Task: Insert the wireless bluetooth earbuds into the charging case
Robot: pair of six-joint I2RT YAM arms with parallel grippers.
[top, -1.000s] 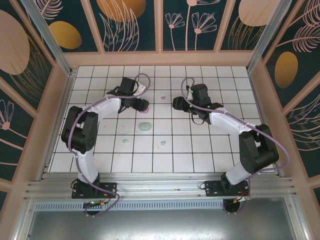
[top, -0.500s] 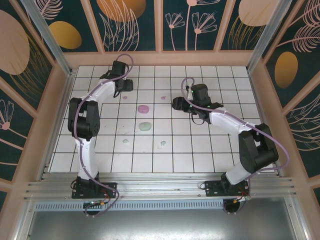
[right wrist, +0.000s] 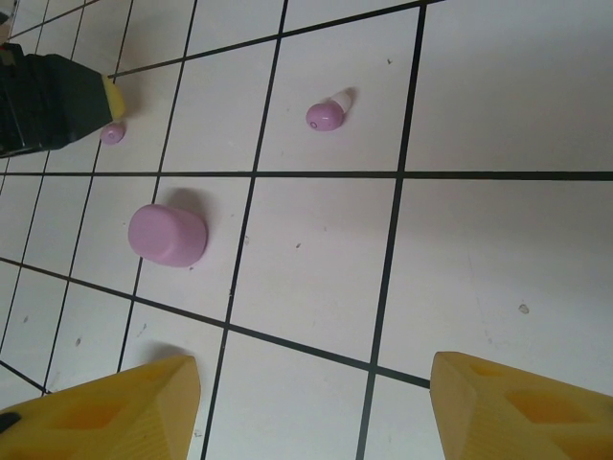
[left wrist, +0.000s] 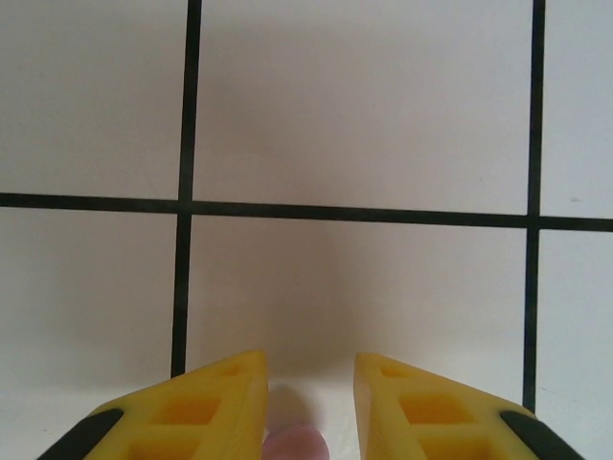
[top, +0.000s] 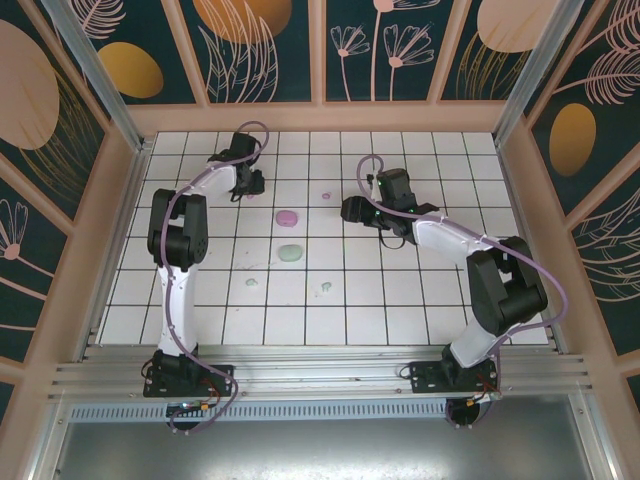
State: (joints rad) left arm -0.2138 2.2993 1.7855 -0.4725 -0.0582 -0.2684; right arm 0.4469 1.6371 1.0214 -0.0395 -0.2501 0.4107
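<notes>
Nearest the arm bases, two green buds lie loose on the tiled surface (top: 420, 300), well apart: the left mint earbud (top: 250, 283) and the right mint earbud (top: 325, 288). Beyond them sits the green case (top: 290, 253), with the purple case (top: 286, 217) just behind it. Farther on, the right end effector (right wrist: 316, 412) hovers with its fingers spread wide and nothing between them, and a purple earbud (right wrist: 325, 116) lies ahead of it. Farthest out, the left end effector (left wrist: 308, 402) is low over the surface and open. The second purple earbud (left wrist: 295, 443) sits between its fingertips, not yet pinched. The step in hand looks like picking up that bud. The next move likely calls for a gentle close, a lift, and a carry to the purple case. Whether that case is open, I cannot tell.
</notes>
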